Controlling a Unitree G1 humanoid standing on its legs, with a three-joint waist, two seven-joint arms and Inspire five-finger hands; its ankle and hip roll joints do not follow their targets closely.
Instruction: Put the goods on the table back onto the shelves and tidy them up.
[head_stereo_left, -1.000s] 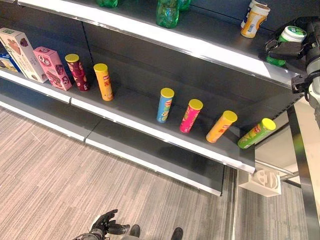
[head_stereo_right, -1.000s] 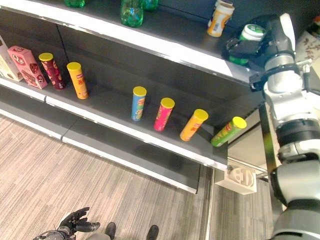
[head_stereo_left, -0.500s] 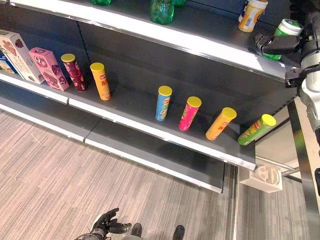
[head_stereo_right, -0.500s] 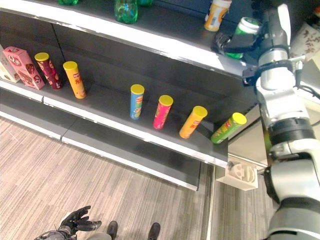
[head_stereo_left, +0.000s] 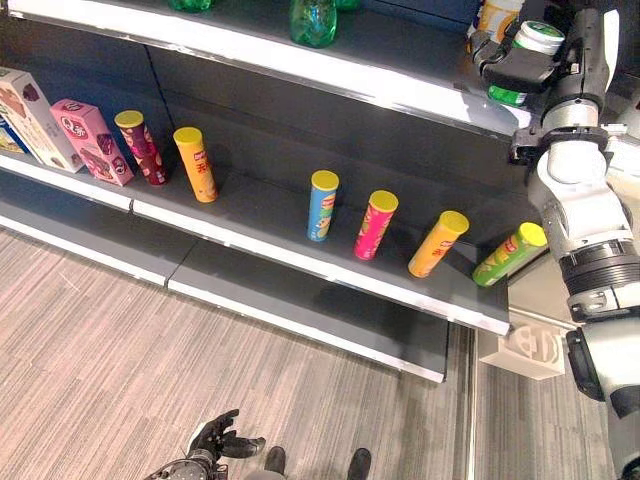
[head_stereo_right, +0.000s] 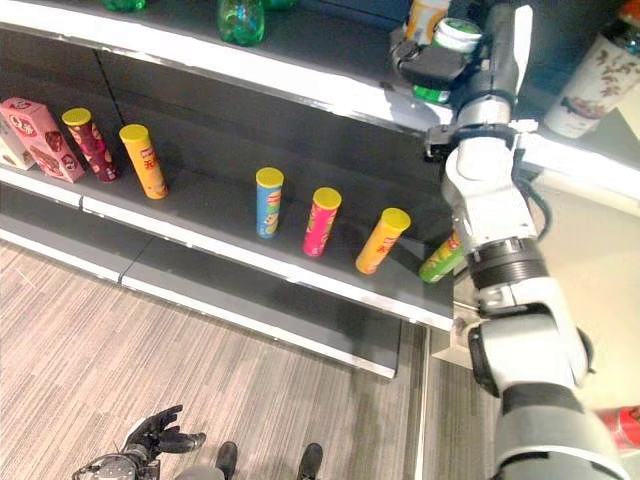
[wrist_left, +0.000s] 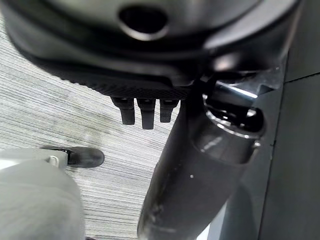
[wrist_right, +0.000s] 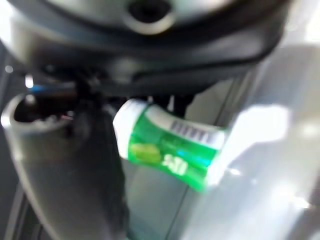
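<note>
- The right hand is raised to the top shelf, its dark fingers and thumb spread open beside a green bottle with a white cap.
- In the head views the bottle stands close to upright, cap up, its long axis near vertical, its base just at the shelf surface near the right end; whether it rests on the shelf cannot be told.
- In the right wrist view the green bottle lies slanted across the palm, cap end toward the thumb.
- The right forearm rises steeply from below to the shelf edge, wrist bent so the hand reaches in over the front lip.
- An orange-and-white bottle stands just behind the hand.
- Further left on the same shelf is a green soda bottle.
- On the middle shelf stand a row of yellow-lidded tubes: blue, pink, orange and green, then another orange and a dark red, with a pink box at the left.
- The left hand hangs low over the striped floor, fingers loosely spread and empty.
</note>
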